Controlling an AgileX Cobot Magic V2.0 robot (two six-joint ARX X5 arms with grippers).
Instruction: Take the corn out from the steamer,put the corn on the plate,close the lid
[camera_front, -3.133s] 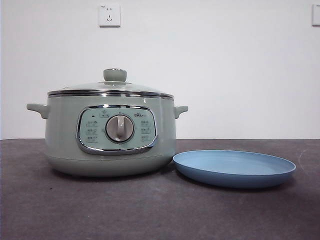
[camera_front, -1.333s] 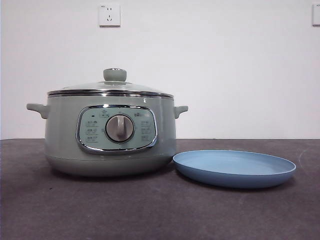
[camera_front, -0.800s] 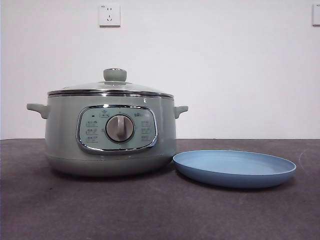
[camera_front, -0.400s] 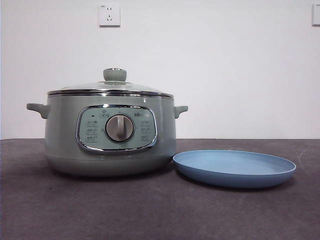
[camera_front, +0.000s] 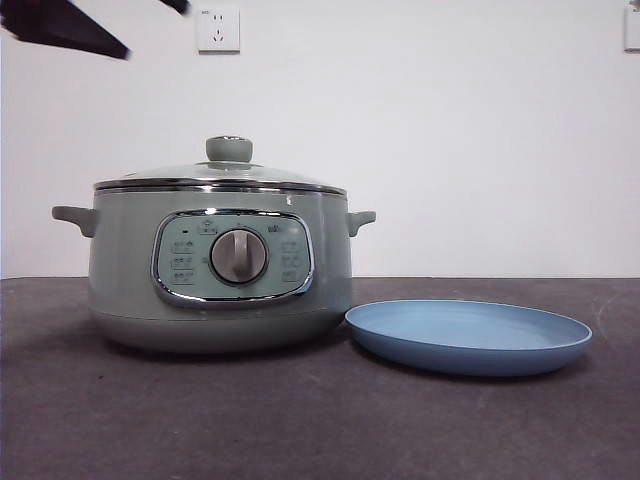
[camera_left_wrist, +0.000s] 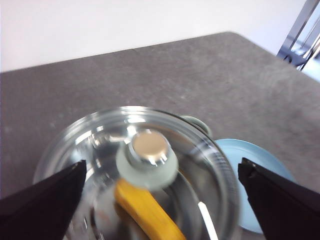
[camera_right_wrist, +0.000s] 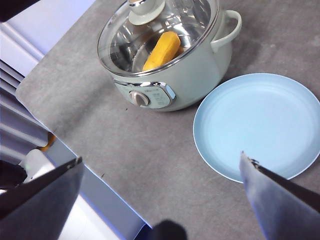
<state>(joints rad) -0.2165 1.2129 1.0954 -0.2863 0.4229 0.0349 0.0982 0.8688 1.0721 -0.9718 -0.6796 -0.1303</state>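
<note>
In the front view, the steamer (camera_front: 220, 265) is seen standing on the dark tabletop (camera_front: 300, 420) with the lid (camera_front: 222, 172) seated on its rim, and the plate (camera_front: 468, 336) lies just beside it, bare. The corn is not visible from this low angle. A dark arm tip shows at an upper corner, above the pot.

In the left wrist view, the left tool (camera_left_wrist: 160, 200) is held spread wide above the lid, gripping nothing, its jaws standing either side of the pale green knob (camera_left_wrist: 146, 159). The corn (camera_left_wrist: 146, 212) is seen through the glass, lying inside the pot as a smooth yellow-orange tapered piece. The picture is slightly blurred. The lid is judged to be stiff, fragile and slick on its glass, so the knob is the place to be taken hold of; its chrome cap may be slippery.

In the right wrist view, the right tool (camera_right_wrist: 160, 200) is held wide open and empty, high above the tabletop near the plate. The corn (camera_right_wrist: 161, 51) is seen lying slantwise in the steamer's bowl. It is judged to be light and firm, best gripped across its middle.
</note>
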